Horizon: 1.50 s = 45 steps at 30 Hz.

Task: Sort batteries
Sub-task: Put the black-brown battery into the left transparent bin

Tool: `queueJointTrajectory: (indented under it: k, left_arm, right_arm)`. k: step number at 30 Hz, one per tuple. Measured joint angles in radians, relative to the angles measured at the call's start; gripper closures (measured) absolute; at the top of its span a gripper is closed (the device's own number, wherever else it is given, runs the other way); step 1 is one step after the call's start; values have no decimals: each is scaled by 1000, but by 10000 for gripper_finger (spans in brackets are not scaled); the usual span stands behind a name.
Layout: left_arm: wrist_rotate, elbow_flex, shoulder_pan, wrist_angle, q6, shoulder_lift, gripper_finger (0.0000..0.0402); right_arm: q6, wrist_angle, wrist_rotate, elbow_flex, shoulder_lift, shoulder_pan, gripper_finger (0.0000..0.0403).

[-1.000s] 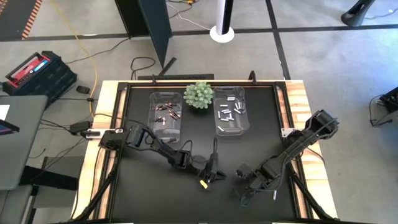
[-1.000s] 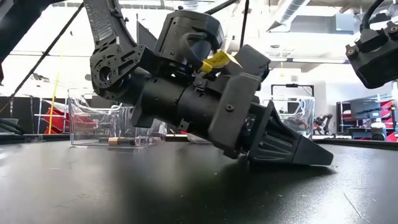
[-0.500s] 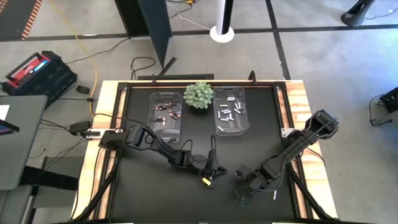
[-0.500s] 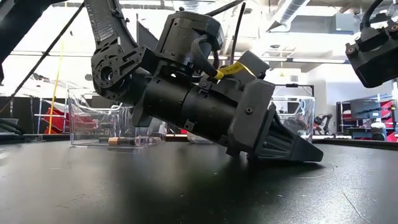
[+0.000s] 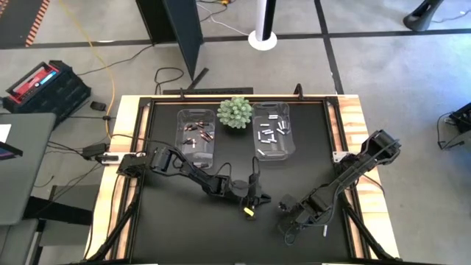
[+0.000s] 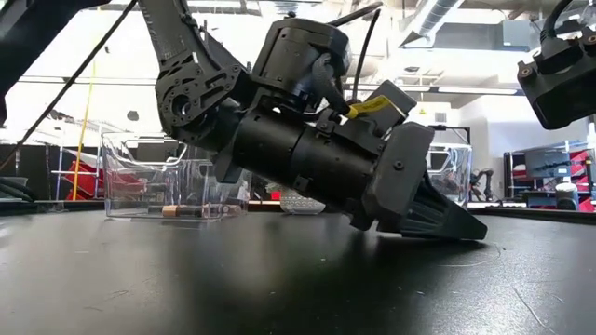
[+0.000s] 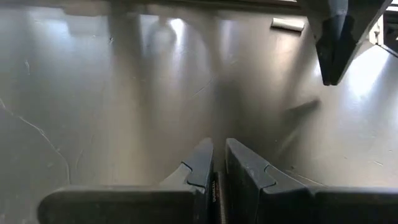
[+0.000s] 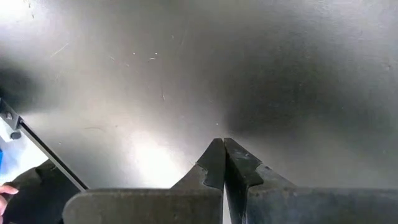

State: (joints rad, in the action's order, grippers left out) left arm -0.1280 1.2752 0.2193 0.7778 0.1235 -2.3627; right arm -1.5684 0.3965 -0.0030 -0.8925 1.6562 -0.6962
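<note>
A: Where are your grippers?

B: Your left gripper [image 5: 259, 199] sits low over the middle of the black table top [image 5: 169, 228], nose tilted down, tip at or just above the surface in the low view [image 6: 466, 226]. Fingers nearly closed (thin slit between them in the left wrist view [image 7: 219, 168]), nothing held.

A: And the right?

B: Your right gripper [image 5: 288, 227] is down near the front right of the table, just beside the left one. Fingers pressed together [image 8: 222, 163], empty.

A: Batteries?

B: Dark cells with copper ends [image 5: 197, 135] lie in the left clear plastic bin [image 5: 181, 149]. Pale silver cells [image 5: 269, 135] lie in the right clear plastic bin [image 5: 292, 147]. The green spiky ball plant [image 5: 235, 112] stands between the two bins at the back.

A: Any loose?

B: One pale loose cell [image 5: 324, 230] lies on the table just right of your right gripper. The left wrist view also shows a pale cell [image 7: 288, 24] well ahead of the fingers, near the other arm's dark fingertip [image 7: 333, 43] (cannot tell if it is the same one).
</note>
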Motion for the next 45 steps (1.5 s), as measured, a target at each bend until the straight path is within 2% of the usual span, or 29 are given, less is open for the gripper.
queueJointTrajectory:
  k: [18, 26, 34, 38, 42, 45]
  left_arm:
    - [-20, 131, 0, -235, 6, 16, 373]
    - [-37, 141, 1, -419, -9, 141, 373]
    - [-52, 139, -3, -568, -104, 316, 373]
    - [-68, 69, -24, -649, -137, 432, 367]
    - [-96, -120, -67, -614, -91, 580, 367]
    - [-122, -302, -101, -503, -51, 707, 369]
  right_arm:
    - [6, 0, 1, 0, 0, -10, 382]
    - [7, 3, 4, 0, 0, -18, 382]
    - [8, 8, 12, 0, 0, -17, 382]
    - [9, 11, 37, 0, 0, -17, 382]
    - [6, 10, 51, 0, 0, -15, 382]
    - [-5, 10, 69, 0, 0, -15, 382]
